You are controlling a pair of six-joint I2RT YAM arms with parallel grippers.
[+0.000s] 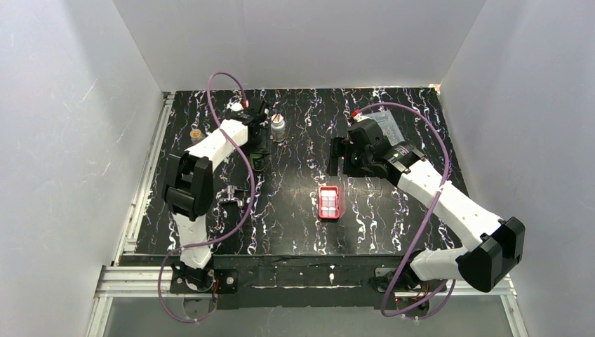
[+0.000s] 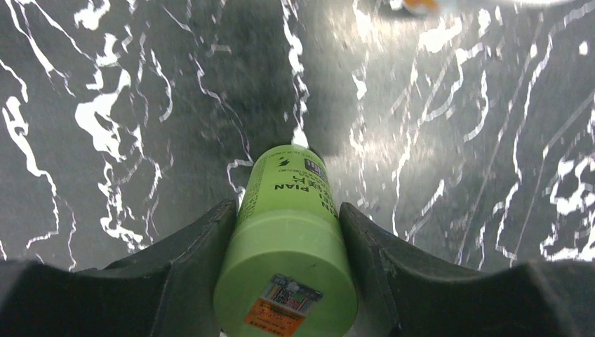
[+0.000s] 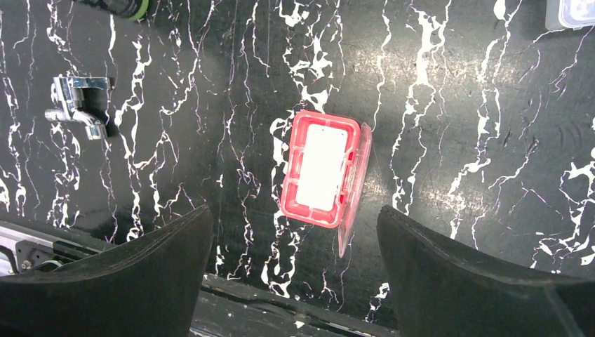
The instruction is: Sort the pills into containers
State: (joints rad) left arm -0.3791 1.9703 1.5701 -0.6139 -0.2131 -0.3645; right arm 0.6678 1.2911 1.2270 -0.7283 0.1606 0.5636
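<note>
1. Top view: the red pill case (image 1: 329, 202) lies mid-table (image 1: 393, 225), near the right claw (image 1: 338, 156) and well apart from the left claw (image 1: 257, 156).
2. Left wrist: the left claw (image 2: 286, 210) is clenched around a green bottle (image 2: 284, 267).
3. Right wrist: the right claw (image 3: 295, 214) is spread wide and empty, with the pill case (image 3: 319, 168) below, between its fingers.

open tabletop (image 1: 295, 232) is lying all around the pill case (image 1: 329, 202); a metal clip (image 1: 230, 198) is sitting well to its left, a small bottle (image 1: 278, 128) standing far behind.

Plain white walls (image 1: 302, 42) enclose a black, white-veined marble-patterned worktop (image 1: 295, 225) edged by aluminium framing rails (image 1: 140, 277).
</note>
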